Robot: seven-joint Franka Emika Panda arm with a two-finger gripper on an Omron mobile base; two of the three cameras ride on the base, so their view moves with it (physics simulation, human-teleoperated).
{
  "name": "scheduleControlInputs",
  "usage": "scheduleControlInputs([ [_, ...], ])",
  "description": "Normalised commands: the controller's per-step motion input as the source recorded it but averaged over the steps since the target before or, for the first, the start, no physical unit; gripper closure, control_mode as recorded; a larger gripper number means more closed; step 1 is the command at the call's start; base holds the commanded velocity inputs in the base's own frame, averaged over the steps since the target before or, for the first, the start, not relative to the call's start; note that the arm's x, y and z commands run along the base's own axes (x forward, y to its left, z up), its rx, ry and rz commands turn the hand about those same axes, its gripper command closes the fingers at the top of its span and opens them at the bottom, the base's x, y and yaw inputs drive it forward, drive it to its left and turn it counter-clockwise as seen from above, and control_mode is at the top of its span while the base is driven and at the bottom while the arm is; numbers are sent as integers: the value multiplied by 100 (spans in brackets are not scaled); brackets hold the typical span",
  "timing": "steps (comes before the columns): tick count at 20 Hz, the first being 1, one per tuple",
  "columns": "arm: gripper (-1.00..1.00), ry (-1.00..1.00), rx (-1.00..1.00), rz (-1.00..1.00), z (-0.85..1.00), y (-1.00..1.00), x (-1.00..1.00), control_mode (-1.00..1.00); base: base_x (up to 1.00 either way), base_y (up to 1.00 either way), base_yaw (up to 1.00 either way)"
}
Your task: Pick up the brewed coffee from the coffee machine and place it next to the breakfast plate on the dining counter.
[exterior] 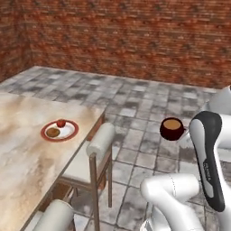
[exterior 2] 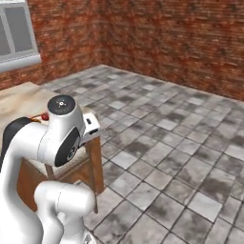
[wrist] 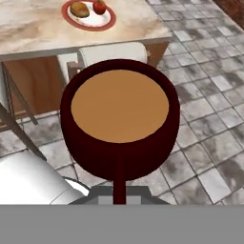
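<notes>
Cream-cushioned stools (exterior: 100, 143) are seen drawn up along the edge of the dining counter (exterior: 22, 149), and the nearest one stands between the carried mug and the marble slab, its wooden frame and rolled backrest facing the open floor. The brewed coffee (exterior: 172, 129) is held in the air over the grey stone tiles, well apart from the counter; from the hand view it is seen as a round dark maroon mug (wrist: 120, 116) filled nearly to the brim with smooth brown liquid, its handle turned toward the camera. The gripper's fingers are clamped on the mug. The breakfast plate (exterior: 59, 131), white with a red rim, is set near the counter's edge, with a brown bun and a small red fruit on it. Red brick walls (exterior: 135, 36) enclose the room, and a window (exterior 2: 18, 35) is seen in the right base view.
</notes>
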Motion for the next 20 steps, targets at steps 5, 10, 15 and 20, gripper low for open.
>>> scheduleControlInputs([
  [5,100,0,0,0,0,0,0,100,100,0,49],
  [10,100,0,0,0,0,0,0,100,100,0,52],
  [15,100,0,0,0,0,0,0,100,98,-14,56],
  [20,100,0,0,0,0,0,0,100,100,-36,58],
])
